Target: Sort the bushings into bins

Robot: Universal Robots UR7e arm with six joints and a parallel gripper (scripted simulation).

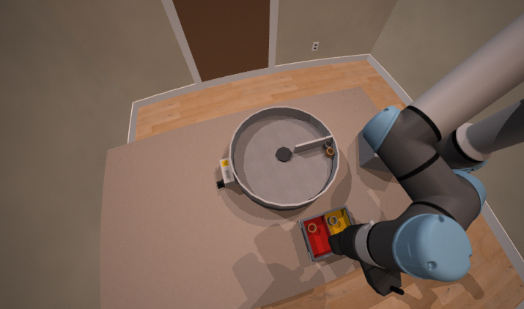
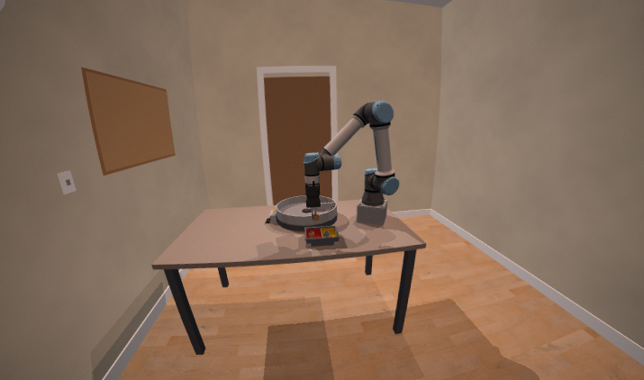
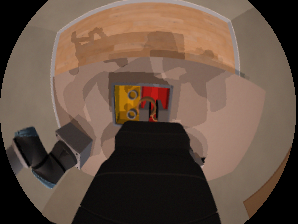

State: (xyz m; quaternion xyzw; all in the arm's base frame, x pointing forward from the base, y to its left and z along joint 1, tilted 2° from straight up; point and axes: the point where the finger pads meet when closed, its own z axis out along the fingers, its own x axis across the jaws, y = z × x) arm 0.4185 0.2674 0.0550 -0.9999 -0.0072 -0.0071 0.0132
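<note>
My gripper (image 2: pixel 315 213) (image 3: pixel 153 105) is shut on a bronze bushing (image 2: pixel 316 217) (image 3: pixel 147 99) and holds it above the red bin (image 1: pixel 319 245) (image 3: pixel 159 93). In the top view the arm hides the fingertips. One bronze bushing (image 1: pixel 311 231) lies in the red bin. Two steel bushings (image 3: pixel 132 90) (image 3: pixel 131 118) lie in the yellow bin (image 1: pixel 343 215) (image 3: pixel 120 105). On the turntable (image 1: pixel 278 180) (image 2: pixel 288 207), a bronze bushing (image 1: pixel 330 154) and a steel bushing (image 1: pixel 327 143) sit close together at the right rim.
A raised wall rings the turntable. A pale bar (image 1: pixel 311 144) reaches inward from its right side, beside the two bushings. A dark hub (image 1: pixel 283 154) stands in the middle. A small white box (image 1: pixel 226 171) is at the left outer wall. The robot's base block (image 2: pixel 372 213) stands right of the turntable.
</note>
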